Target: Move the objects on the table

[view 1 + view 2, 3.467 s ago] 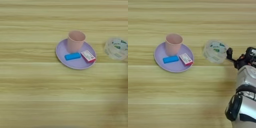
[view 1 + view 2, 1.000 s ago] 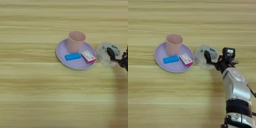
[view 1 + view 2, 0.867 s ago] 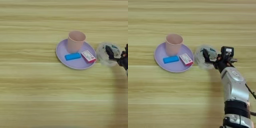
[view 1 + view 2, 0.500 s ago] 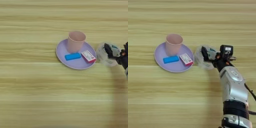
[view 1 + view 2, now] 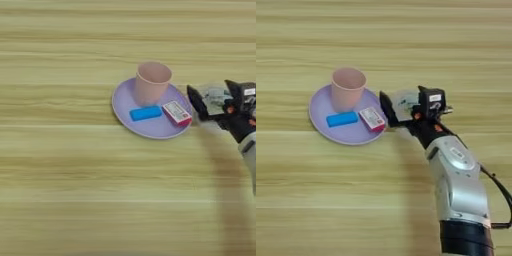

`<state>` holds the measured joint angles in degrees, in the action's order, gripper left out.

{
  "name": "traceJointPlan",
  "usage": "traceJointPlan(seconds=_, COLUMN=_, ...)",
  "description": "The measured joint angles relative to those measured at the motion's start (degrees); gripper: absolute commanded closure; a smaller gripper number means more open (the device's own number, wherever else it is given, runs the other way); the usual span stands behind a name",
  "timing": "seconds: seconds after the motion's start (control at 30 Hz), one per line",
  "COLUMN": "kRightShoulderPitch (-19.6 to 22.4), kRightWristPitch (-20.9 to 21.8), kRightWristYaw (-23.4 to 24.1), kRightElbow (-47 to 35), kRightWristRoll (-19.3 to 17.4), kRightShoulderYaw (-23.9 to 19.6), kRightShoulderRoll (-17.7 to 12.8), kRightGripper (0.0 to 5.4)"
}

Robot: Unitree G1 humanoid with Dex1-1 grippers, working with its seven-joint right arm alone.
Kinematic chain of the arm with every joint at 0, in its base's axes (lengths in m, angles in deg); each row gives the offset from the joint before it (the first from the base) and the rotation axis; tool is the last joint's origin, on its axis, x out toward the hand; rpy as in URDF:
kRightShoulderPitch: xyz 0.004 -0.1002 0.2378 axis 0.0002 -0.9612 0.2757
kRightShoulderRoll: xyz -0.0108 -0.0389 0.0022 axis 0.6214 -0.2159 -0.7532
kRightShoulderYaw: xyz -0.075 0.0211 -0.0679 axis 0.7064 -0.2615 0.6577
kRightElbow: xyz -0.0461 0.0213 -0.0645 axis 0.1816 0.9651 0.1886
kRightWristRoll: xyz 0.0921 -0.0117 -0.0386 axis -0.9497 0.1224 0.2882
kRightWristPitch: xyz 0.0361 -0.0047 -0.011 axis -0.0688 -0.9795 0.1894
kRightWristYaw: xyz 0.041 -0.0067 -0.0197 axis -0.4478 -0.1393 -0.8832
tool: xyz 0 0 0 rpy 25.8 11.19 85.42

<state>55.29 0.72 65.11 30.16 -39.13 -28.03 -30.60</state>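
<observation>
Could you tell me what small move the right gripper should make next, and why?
Probably keep the fingers open and move left toward the red-and-white box on the plate. The right gripper is spread open in front of the clear round container, one black finger near the lavender plate. The gripper looks to be only passing the container, so moving on to the plate seems the sensible step before any closing.

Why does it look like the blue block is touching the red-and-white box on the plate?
Apart. The left eye view shows a strip of purple plate between the blue block and the red-and-white box.
</observation>
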Motion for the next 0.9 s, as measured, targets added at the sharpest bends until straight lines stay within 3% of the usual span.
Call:
traceJointPlan(seconds=0.23, kRightShoulderPitch=-2.78, kRightWristPitch=0.01, kRightWristYaw=-2.40, kRightElbow=-4.09, kRightWristRoll=1.75, kRightShoulderYaw=3.41, kRightShoulderRoll=0.30, kRightGripper=0.04)
traceJointPlan(seconds=0.53, kRightShoulderPitch=-3.20, kRightWristPitch=0.06, kRightWristYaw=-3.68, kRightElbow=-4.25, kRightWristRoll=3.39, kRightShoulderYaw=5.72, kRightShoulderRoll=0.73, kRightGripper=0.04)
traceJointPlan(seconds=0.9, kRightShoulderPitch=1.02, kRightWristPitch=2.96, kRightWristYaw=-4.03, kRightElbow=0.91, kRightWristRoll=5.94, kRightShoulderYaw=8.78, kRightShoulderRoll=1.65, kRightGripper=0.04)
